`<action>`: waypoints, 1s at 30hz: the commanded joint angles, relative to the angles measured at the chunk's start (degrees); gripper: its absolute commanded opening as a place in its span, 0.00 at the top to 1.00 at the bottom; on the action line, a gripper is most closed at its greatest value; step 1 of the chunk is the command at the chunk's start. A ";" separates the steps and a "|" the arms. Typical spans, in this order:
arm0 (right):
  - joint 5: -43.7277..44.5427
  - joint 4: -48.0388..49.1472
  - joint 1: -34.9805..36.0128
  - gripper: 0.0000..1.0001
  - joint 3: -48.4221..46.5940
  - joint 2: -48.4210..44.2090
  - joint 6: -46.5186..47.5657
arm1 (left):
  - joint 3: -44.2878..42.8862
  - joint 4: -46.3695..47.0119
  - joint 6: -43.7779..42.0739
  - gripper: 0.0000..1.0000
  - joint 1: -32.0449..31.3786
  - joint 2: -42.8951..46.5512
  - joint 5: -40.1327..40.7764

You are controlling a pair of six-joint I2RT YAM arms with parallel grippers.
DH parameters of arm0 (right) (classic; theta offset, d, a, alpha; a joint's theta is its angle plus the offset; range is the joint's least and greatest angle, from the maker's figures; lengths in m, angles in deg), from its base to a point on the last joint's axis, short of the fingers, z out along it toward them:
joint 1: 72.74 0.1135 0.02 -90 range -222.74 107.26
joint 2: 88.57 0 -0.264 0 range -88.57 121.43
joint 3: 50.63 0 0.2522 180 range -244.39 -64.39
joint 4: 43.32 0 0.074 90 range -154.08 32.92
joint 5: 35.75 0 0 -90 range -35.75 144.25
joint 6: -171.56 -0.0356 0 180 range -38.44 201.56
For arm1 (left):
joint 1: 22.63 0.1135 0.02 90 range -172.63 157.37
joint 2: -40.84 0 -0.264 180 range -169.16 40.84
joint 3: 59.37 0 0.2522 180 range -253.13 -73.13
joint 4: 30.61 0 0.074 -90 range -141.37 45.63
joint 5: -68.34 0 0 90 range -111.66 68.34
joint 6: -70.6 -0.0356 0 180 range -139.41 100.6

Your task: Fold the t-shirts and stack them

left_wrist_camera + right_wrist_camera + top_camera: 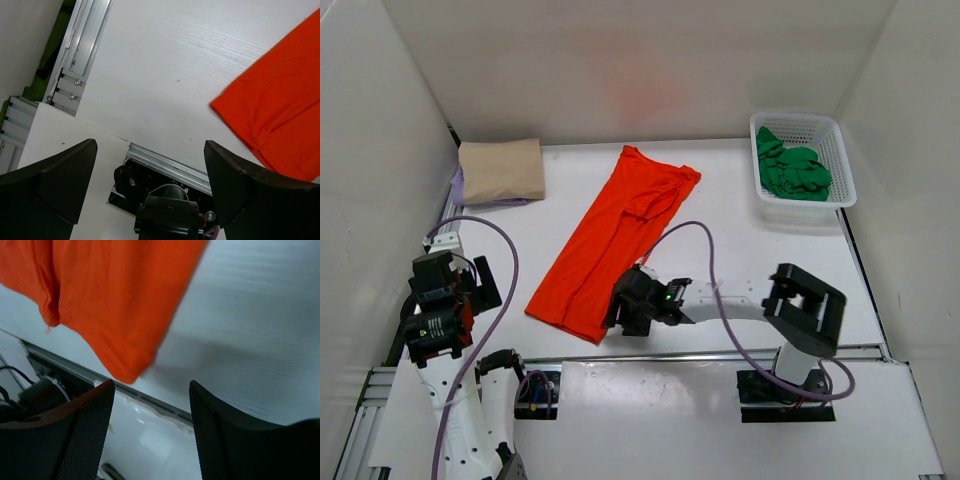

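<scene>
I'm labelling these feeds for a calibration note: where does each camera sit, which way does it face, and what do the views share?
Top external: above and behind the arms, looking down on the table; both arms show, bases at the bottom.
Left wrist: on the left arm, facing down past its open left pincer at the table's near edge.
Right wrist: on the right arm, facing down past the open right pincer at that same edge.
Shared: all three show the near end of the orange t-shirt.
</scene>
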 commanded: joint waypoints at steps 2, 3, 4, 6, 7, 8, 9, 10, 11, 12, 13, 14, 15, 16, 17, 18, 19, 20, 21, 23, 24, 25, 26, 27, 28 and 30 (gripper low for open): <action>0.82 -0.38 1.14 0.34 -3.25 6.19 -15.20 | -2.16 -3.42 0.03 0.01 -0.05 0.42 1.22; 0.82 -0.38 1.14 0.34 -4.91 7.16 -15.75 | -3.38 -3.95 0.03 0.01 -0.05 0.42 0.70; 1.43 -1.59 1.66 0.36 -5.97 8.13 -16.54 | -3.40 -3.95 0.03 0.01 -0.05 0.94 0.69; 0.65 -2.83 1.67 0.41 -8.77 11.03 -17.86 | -5.41 -4.47 0.03 0.01 -0.05 1.57 0.69; 0.64 -3.45 2.19 0.45 -9.31 11.65 -18.38 | -6.11 -4.48 0.03 0.01 -0.05 2.35 0.69; 0.64 -3.45 2.20 0.53 -9.32 12.35 -19.00 | -7.51 -4.48 0.03 0.01 -0.05 2.97 0.17; 0.64 -3.45 2.72 0.58 -9.32 12.36 -20.22 | -8.31 -4.48 0.03 0.01 -0.05 2.97 0.17; 0.64 -2.41 2.72 0.64 -8.27 12.36 -20.24 | -9.02 -4.48 0.03 0.01 -0.05 3.49 -0.62; -0.14 -2.40 2.72 0.72 -7.65 12.36 -21.28 | -9.63 -4.48 0.03 0.01 -0.05 3.50 -0.62; -0.15 -2.40 2.72 0.88 -6.78 12.36 -23.29 | -10.77 -4.48 0.03 0.01 -0.05 4.02 -0.62; -0.15 -1.88 2.72 0.93 -4.07 11.32 -24.09 | -10.78 -4.48 0.03 0.01 -0.05 4.03 -1.32; -0.15 -1.87 2.72 0.97 -2.39 10.35 -24.10 | -11.74 -4.48 0.03 0.01 -0.05 4.03 -3.68; 1.24 -1.87 2.72 1.00 -0.55 7.47 -24.10 | -12.36 -4.48 0.03 0.01 -0.05 4.03 -5.18; 2.30 -1.87 2.72 1.00 1.30 5.70 -24.10 | -12.36 -4.48 0.03 0.01 -0.05 4.03 -6.76; 3.27 -2.57 2.72 1.00 3.23 3.68 -22.97 | -12.36 -3.78 0.03 0.01 -0.05 4.03 -10.69; 4.24 -3.27 2.72 1.00 6.90 -0.26 -22.09 | -12.36 -3.78 0.03 0.01 -0.05 4.03 -12.91; 5.03 -3.97 2.72 1.00 8.94 -2.30 -21.12 | -12.36 -3.78 0.03 0.01 -0.05 2.81 -14.84; 5.73 -3.98 2.20 1.00 10.88 -4.32 -19.98 | -11.75 -3.78 0.03 0.01 -0.05 1.32 -18.34; 5.74 -3.98 2.20 1.00 14.72 -7.99 -17.45 | -11.75 -4.73 0.03 0.01 -0.05 -3.40 -20.38; 5.74 -5.99 1.41 1.00 17.91 -11.53 -15.15 | -12.62 -8.42 0.03 0.01 -0.05 -9.22 -24.86; 6.61 -7.05 0.80 1.00 19.32 -15.03 -14.35 | -13.32 -9.04 0.03 0.01 -0.05 -14.20 -28.97; 7.14 -8.10 0.79 1.00 22.03 -16.89 -13.13 | -15.50 -9.05 0.03 0.01 -0.05 -15.99 -30.49; 7.67 -8.98 0.79 1.00 23.45 -18.82 -12.42 | -17.09 -9.05 0.03 0.01 -0.05 -17.58 -31.72; 7.67 -9.60 0.27 1.00 24.94 -22.76 -11.72 | -18.94 -8.18 0.03 0.01 -0.05 -20.20 -33.48; 7.67 -9.60 -0.35 0.96 26.26 -24.71 -10.93 | -20.95 -7.56 0.03 0.01 -0.66 -21.45 -33.49; 7.67 -9.60 -0.88 0.82 29.08 -29.73 -8.29 | -28.51 -6.95 0.03 0.01 -1.28 -24.69 -37.34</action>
